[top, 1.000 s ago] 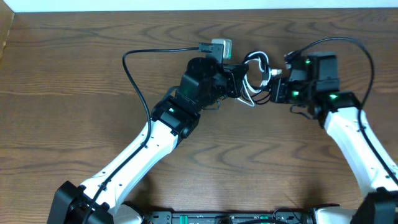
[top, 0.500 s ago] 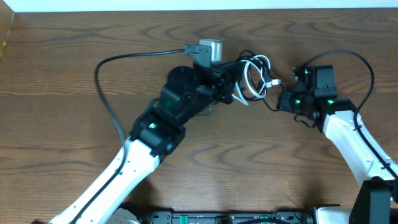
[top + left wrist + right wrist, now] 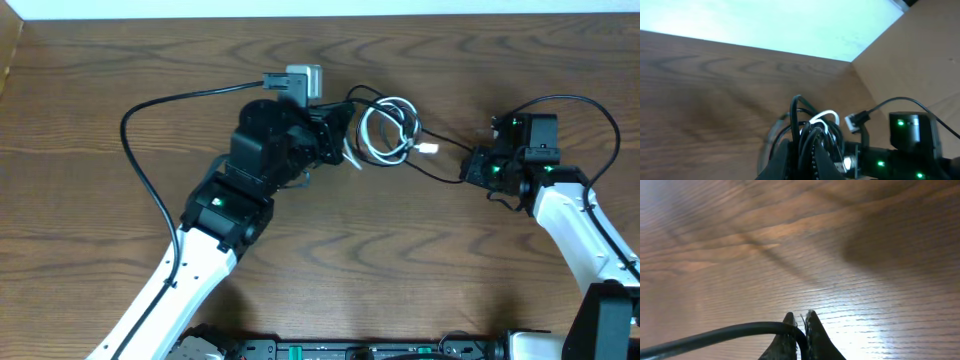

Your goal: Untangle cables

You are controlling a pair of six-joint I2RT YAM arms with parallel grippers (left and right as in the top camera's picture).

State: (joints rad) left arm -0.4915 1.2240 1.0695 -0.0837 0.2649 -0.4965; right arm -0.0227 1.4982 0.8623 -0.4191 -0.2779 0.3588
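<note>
The cables form a tangle at the table's middle: the white cable (image 3: 364, 130) is coiled in loops with its small white plug (image 3: 428, 148) sticking out to the right. My left gripper (image 3: 344, 138) is shut on the tangle's left side. In the left wrist view its jaws (image 3: 807, 150) pinch black strands (image 3: 796, 107) and a white loop (image 3: 825, 116). A thin black cable (image 3: 715, 336) runs from the tangle to my right gripper (image 3: 470, 165). That gripper (image 3: 800, 322) is shut on the black cable, which bends away to the left between the fingertips.
A thick black lead (image 3: 135, 150) loops left of the left arm up to its grey camera block (image 3: 300, 80). Another lead (image 3: 585, 105) arches over the right arm. A pale wall edge (image 3: 300, 8) borders the wooden table (image 3: 100, 230) at the back.
My left gripper has pulled the tangle to the left and my right gripper has drawn back to the right. The coil has opened out and the black cable now spans the wider gap.
</note>
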